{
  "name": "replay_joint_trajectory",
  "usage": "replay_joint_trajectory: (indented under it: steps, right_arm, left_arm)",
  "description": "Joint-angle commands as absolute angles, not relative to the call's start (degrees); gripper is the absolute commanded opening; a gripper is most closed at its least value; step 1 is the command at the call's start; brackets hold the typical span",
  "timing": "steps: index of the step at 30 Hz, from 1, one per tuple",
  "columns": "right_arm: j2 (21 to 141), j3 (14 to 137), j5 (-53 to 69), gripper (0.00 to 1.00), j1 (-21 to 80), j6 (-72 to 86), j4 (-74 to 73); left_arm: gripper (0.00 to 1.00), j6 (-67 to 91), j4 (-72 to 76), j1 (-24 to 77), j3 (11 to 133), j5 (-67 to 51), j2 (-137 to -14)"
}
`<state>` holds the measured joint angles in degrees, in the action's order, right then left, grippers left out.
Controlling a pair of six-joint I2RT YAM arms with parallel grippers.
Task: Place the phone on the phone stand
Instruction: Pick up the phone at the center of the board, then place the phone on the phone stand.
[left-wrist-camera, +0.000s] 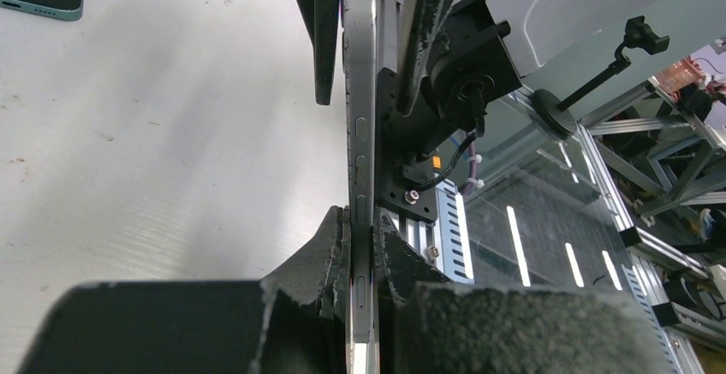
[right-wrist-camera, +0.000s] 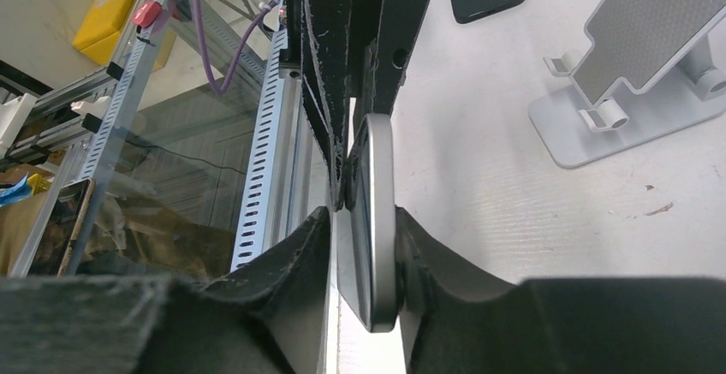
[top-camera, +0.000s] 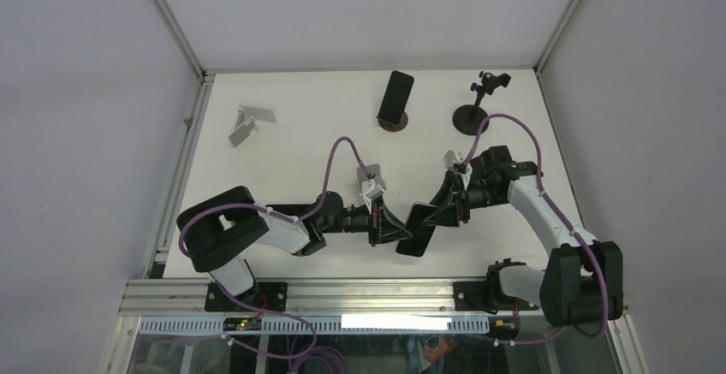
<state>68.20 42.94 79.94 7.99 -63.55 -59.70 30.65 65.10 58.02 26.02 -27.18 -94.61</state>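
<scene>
Phone (top-camera: 419, 231) up off the table (top-camera: 291, 160), close to the near edge and about midway between the two arms. Turned edge-on to both wrist cameras. Runs widthwise from one claw to the other, left claw slightly nearer, right claw slightly farther.

Left gripper (left-wrist-camera: 363, 237) clamped tight across the thin body at the left side, both pads flat on the faces. Right gripper (right-wrist-camera: 368, 228) narrow around the right side, coming in from the far right. In its own wrist view the fingers (right-wrist-camera: 300, 254) sit around both faces. From the left wrist a sliver of light shows beside one finger. That bite is not yet complete.

Three bare stands on offer, and no way to tell from here which is meant. Silver stand (top-camera: 251, 122) far left, well apart from the phone and on the left arm's side. Another silver one just behind the left gripper. Black clip stand (top-camera: 476, 107) far right, just beyond the right arm's elbow and nearer to that arm. Second phone (top-camera: 397, 93) already propped on a round-base stand (top-camera: 393, 121) at far centre, between the two.

Likely crux: a secure right-hand grip before any release on the left. Otherwise a drop to the table.
</scene>
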Motion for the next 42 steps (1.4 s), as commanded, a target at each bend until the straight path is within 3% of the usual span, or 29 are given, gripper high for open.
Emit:
replay_joint_trajectory:
  steps: [1, 6, 16, 30, 42]
  right_arm:
    - [68.3, 44.2, 82.2, 0.3, 8.5, -64.5, -59.3]
    - [68.3, 44.7, 82.6, 0.0, 8.5, -62.3, -58.2]
    - [67.9, 46.9, 80.4, 0.0, 7.1, -59.4, -57.5]
    - [66.9, 49.6, 74.6, 0.0, 0.4, -55.8, -57.2]
    - [67.2, 49.8, 73.3, 0.0, 0.2, -55.5, -56.9]
  left_arm:
    - [0.0, 29.3, 73.6, 57.4, 28.0, -26.8, -93.8]
    - [0.0, 29.2, 73.8, 57.4, 27.1, -25.3, -93.3]
    - [0.49, 27.9, 67.3, 57.2, 23.4, -18.6, -87.4]
    - [0.68, 14.2, 23.4, 57.1, 28.4, -7.9, -64.6]
    - [0.8, 12.8, -1.4, 55.2, 38.1, 7.7, -57.9]
